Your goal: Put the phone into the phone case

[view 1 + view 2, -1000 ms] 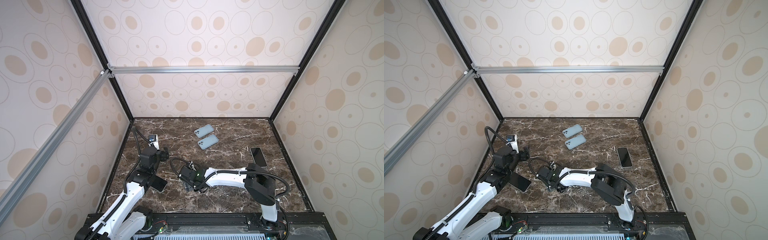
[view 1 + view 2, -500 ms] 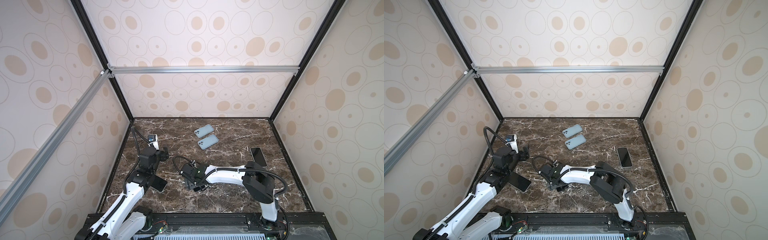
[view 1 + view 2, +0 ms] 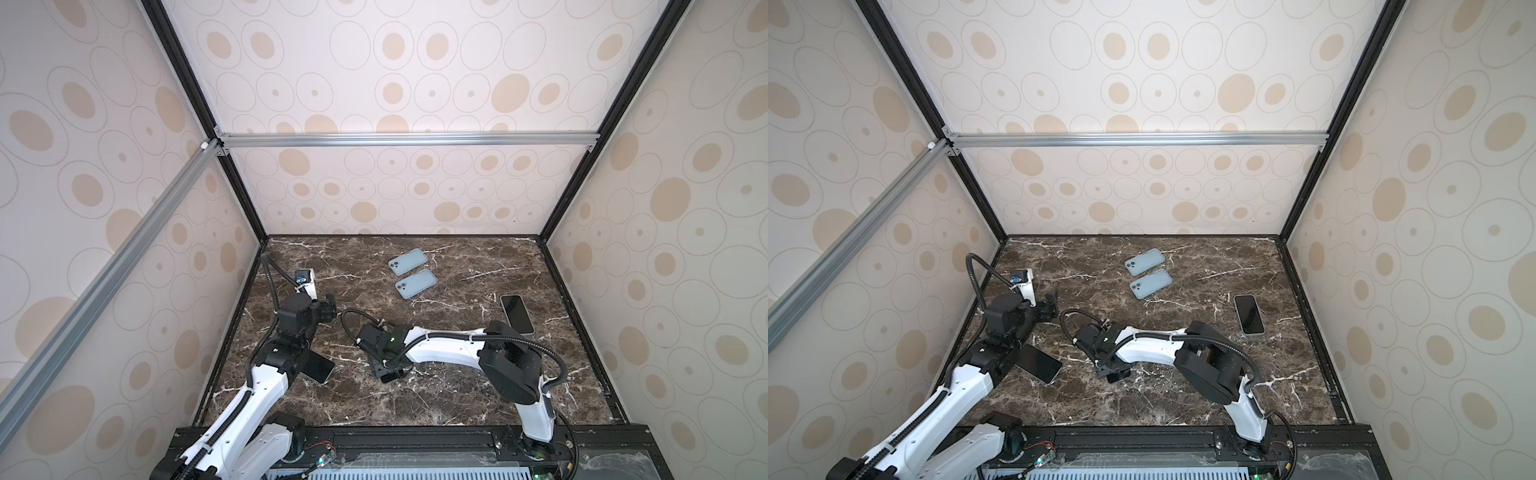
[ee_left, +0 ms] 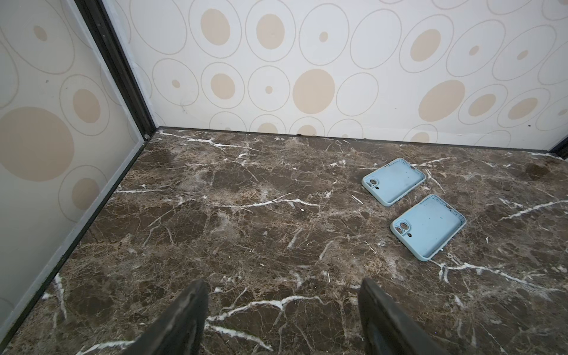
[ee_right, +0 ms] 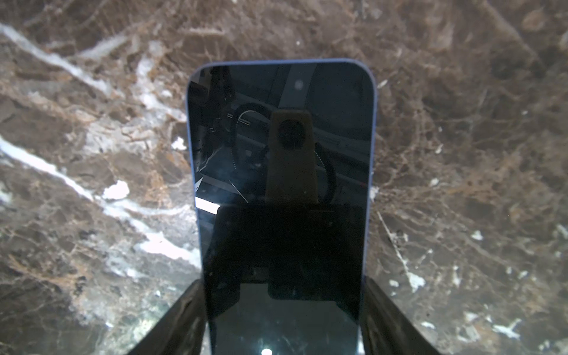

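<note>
gripping the blue-edged phone [image 5: 281, 153] by its long sides, the right pincer [image 5: 282, 281] is clamped on it; the left pincer [image 4: 282, 282] gapes empty above the marble surface [image 4: 246, 215].

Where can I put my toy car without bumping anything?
The back left corner of the table, between the wall and the blue cases, is bare. So is the front right, past the right arm. Crowded front left: the left arm, a loose phone, and the right gripper on another phone.
</note>
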